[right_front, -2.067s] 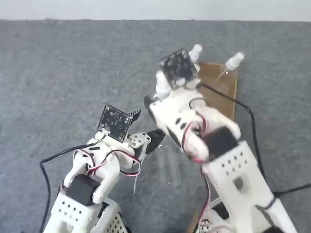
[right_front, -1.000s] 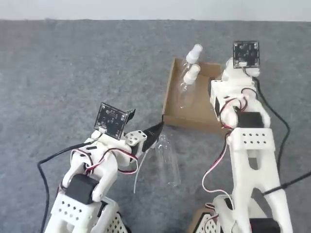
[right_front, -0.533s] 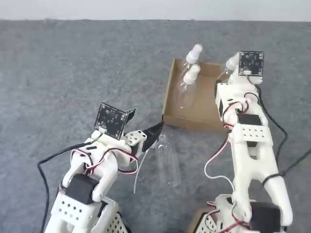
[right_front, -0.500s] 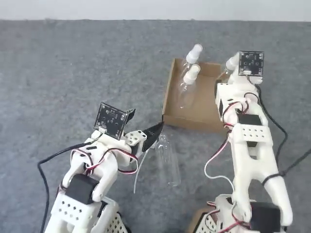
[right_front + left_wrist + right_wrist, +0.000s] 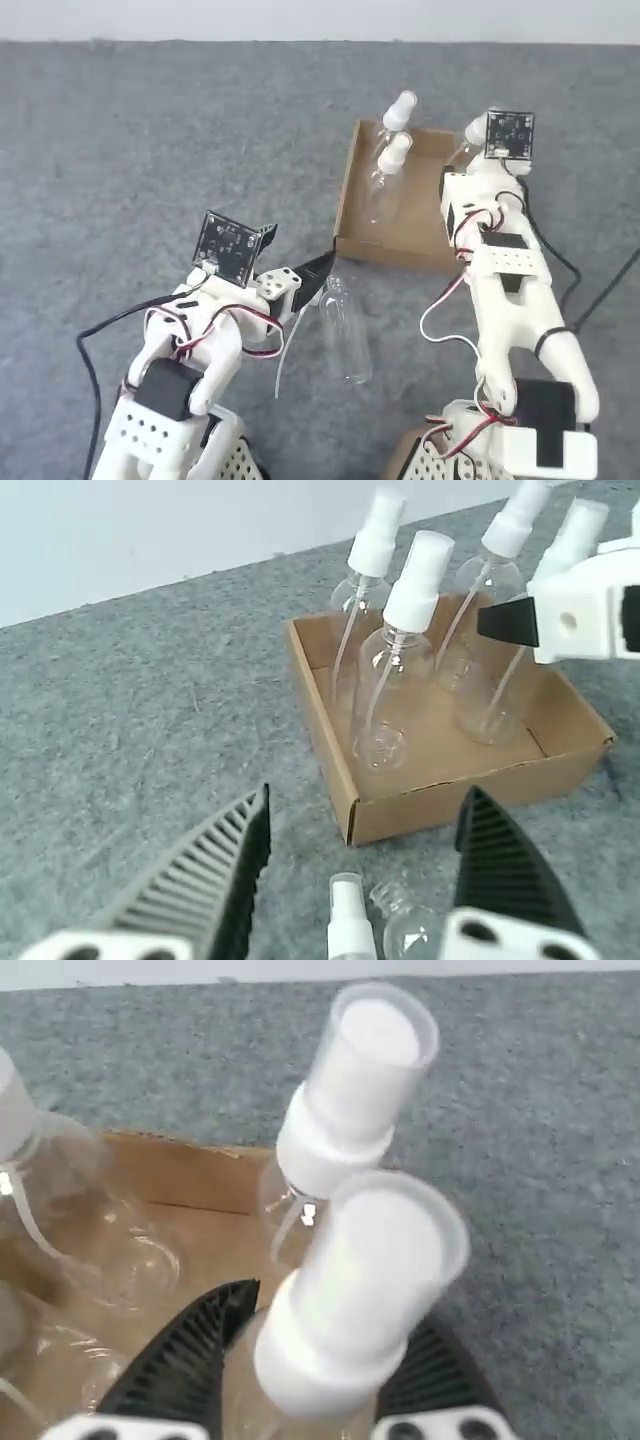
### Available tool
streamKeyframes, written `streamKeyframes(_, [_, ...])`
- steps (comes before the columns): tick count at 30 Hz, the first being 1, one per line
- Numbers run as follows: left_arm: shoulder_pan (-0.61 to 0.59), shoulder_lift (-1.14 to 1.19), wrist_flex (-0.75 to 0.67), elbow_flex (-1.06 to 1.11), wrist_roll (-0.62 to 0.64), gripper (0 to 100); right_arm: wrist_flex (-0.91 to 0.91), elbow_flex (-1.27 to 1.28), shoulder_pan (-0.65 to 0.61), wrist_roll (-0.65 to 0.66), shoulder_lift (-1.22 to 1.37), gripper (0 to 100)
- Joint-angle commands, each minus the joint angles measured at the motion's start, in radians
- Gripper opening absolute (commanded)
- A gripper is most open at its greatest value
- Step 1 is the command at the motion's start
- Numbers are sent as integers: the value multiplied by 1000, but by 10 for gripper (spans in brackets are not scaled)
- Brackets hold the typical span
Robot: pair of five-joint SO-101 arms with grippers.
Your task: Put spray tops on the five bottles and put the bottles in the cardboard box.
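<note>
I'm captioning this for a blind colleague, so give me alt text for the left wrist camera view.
A cardboard box on grey carpet holds four clear bottles with white spray tops. Nearer the camera, the open left pincer frames a loose spray top and an uncapped bottle on the carpet; the right pincer sits among the boxed bottles.

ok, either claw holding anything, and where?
Right claw grips a capped bottle just below its spray top, over the cardboard box. Left claw is open, empty.

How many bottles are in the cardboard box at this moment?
4, inside the cardboard box: two bottles toward the left arm's side, two toward the right arm's. None seems hidden.
</note>
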Motion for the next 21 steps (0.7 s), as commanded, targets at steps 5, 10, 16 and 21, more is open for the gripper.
streamKeyframes(5, [-6, -18, -8, -2, -9, 279, -27, -11, -8, 114, -4, 9])
streamKeyframes(10, [-6, -18, -8, -2, -9, 279, -24, -12, -15, 124, -4, 10])
streamKeyframes(16, [-6, -18, -8, -2, -9, 279, -18, -12, -33, 124, -4, 11])
streamKeyframes(21, [-6, -18, -8, -2, -9, 279, -18, -11, -35, 124, -4, 11])
